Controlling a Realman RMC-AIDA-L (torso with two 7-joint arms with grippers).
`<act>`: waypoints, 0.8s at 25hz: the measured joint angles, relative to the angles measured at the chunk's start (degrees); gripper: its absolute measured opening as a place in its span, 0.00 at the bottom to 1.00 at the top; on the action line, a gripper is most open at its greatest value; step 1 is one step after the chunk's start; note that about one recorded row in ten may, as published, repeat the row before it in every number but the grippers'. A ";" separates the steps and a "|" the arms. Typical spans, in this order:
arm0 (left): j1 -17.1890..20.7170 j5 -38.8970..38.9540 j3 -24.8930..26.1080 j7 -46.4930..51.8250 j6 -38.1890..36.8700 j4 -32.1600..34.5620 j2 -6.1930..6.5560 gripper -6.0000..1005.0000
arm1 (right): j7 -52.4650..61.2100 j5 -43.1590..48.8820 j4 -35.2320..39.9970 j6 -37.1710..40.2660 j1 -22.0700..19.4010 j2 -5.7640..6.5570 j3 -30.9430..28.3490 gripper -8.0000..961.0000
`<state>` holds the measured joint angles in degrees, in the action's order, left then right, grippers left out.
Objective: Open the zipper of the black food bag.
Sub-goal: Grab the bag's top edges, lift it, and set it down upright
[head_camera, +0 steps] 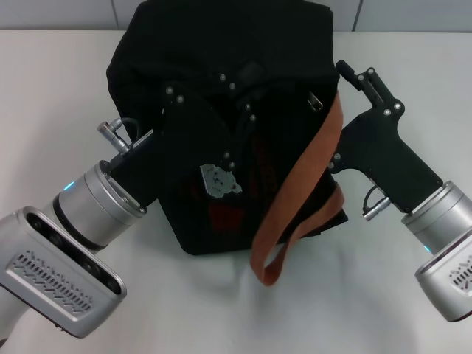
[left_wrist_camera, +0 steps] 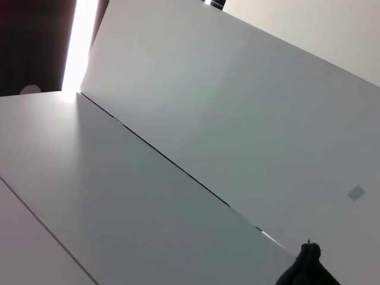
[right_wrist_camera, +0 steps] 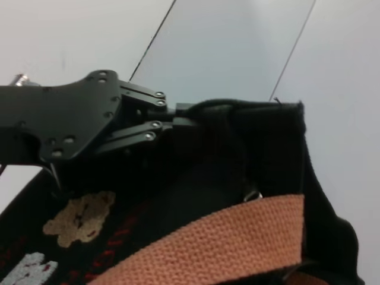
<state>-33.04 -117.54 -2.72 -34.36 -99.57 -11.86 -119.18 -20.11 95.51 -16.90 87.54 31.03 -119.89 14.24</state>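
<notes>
Two arms reach in toward the black food bag [head_camera: 221, 133], which sits on the white table [head_camera: 59, 88] in the middle of the head view, its dark body slumped and its printed front turned up toward the camera. An orange-brown strap [head_camera: 302, 177] runs diagonally down the bag's front and loops onto the table near the lower edge. A small grey bear picture [head_camera: 220, 181] and dim red lettering show on the fabric. The left gripper [head_camera: 237, 99] lies across the bag's upper front, its black linkage plates spread over the fabric and its fingertips buried in the folds near the top edge; in the right wrist view the same gripper [right_wrist_camera: 190, 116] shows its fingers [right_wrist_camera: 178, 123] drawn close together and pinching a ridge of black cloth at the bag's top edge, so it appears closed on the bag. The zipper itself cannot be made out against the black fabric, but a small silver metal piece [head_camera: 316, 99] shows near the bag's upper right corner, just above the strap; whether it is the pull tab cannot be told. The right gripper [head_camera: 352, 72] sits at the bag's right side, near that upper corner, with its black body angled toward the bag; its fingers are open. The left wrist view shows only pale panels and a scrap of black fabric [left_wrist_camera: 309, 270] at its lower edge.
</notes>
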 joint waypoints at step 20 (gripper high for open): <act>-0.44 -0.10 -0.08 0.35 0.25 0.00 0.00 0.11 | -1.33 4.25 -1.92 0.58 -0.43 0.01 -3.49 0.78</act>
<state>-33.49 -117.64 -2.80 -34.01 -99.32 -11.86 -119.18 -21.43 99.77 -18.82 88.12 30.60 -119.88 10.75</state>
